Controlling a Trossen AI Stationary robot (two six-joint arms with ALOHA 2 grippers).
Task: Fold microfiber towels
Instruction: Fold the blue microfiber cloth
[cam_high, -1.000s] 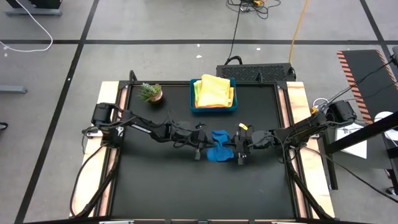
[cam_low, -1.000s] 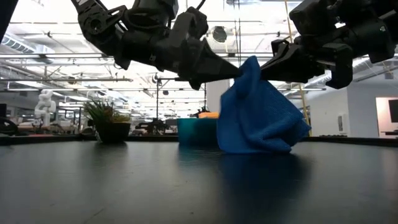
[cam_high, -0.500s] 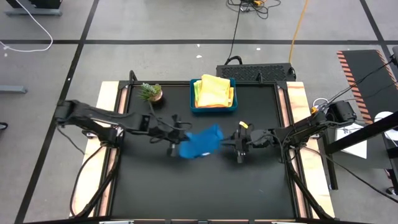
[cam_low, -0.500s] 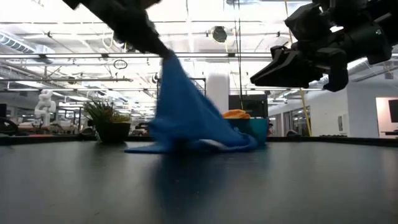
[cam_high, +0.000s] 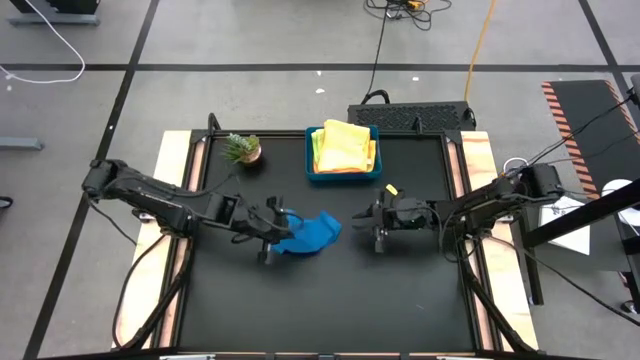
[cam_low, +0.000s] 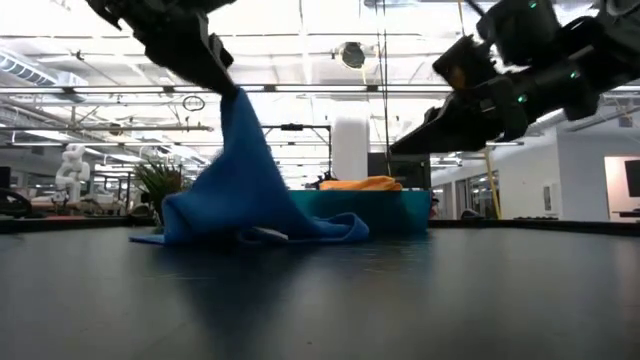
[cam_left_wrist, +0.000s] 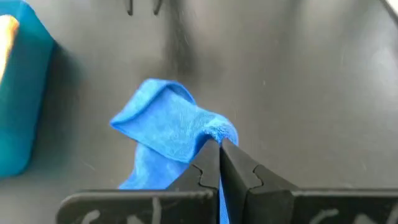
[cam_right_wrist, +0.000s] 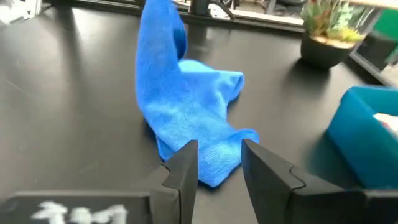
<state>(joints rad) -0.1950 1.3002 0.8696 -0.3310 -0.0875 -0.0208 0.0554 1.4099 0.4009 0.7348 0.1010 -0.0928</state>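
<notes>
A blue microfiber towel stands like a tent left of the table's middle. Its peak is raised and its lower folds lie on the black table top. My left gripper is shut on that peak, also seen in the left wrist view. My right gripper stands open to the right of the towel, a little above the table. In the right wrist view its fingers point at the towel with nothing between them. More towels, yellow and orange, lie in the tray. My left gripper pinches a bunched bit of the blue towel's top between its two fingers. The fingers slant down at it from the table's left side. The towel hangs below them, drawn up to a point, with its lower part slack on the table.
A blue tray sits at the far middle of the table. A small potted plant stands at the far left. Bare black table top lies along the near side.
My right gripper has let go of the blue towel, which both grippers held up between them. My left gripper has gone up and toward the table's left edge. It has drawn the towel's peak along, and the lower part has slid left across the table.
</notes>
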